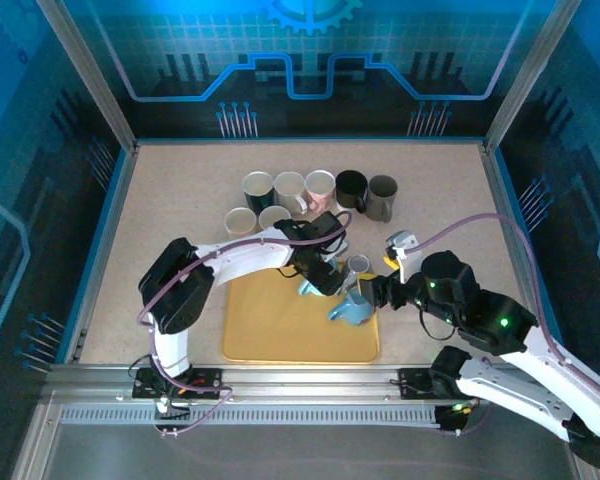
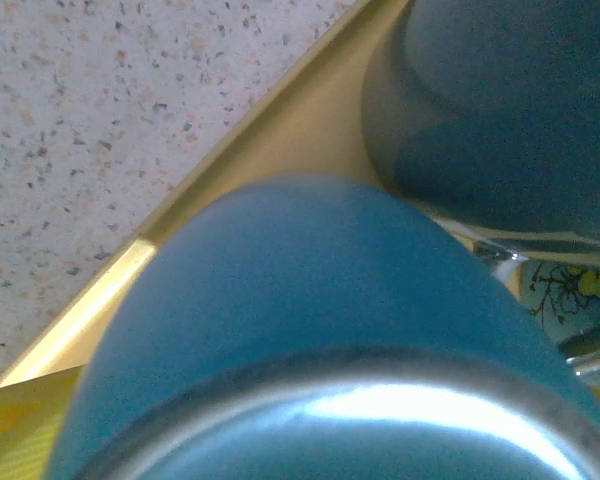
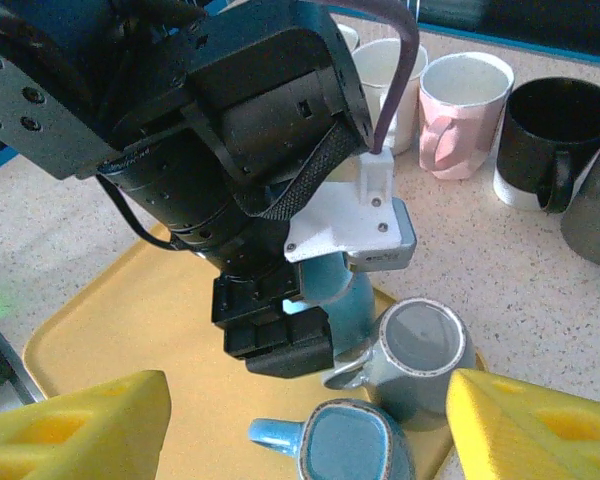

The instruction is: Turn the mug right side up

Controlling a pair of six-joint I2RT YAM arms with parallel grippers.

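Left gripper (image 1: 320,278): jaws closing on teal mug (image 3: 335,290).
Right gripper (image 3: 305,425): jaws wide, empty, above grey mug (image 3: 345,448).
Room: yellow tray (image 1: 270,335) bare toward 7 o'clock.

1. The near-left half of the flat yellow plastic tray (image 1: 270,335) is bare and open from above.
2. Its far-right corner is crowded: a teal ceramic mug (image 1: 311,288), a grey ceramic mug (image 1: 358,266) and a light-blue ceramic mug (image 1: 351,311) sit close together.
3. The left tool (image 1: 322,280) hangs over the teal mug; the right tool (image 1: 370,293) blocks the tray's right edge.
4. A cluster of upright mugs (image 1: 310,190) fills the far middle of the surface (image 1: 160,200); its left side is bare.
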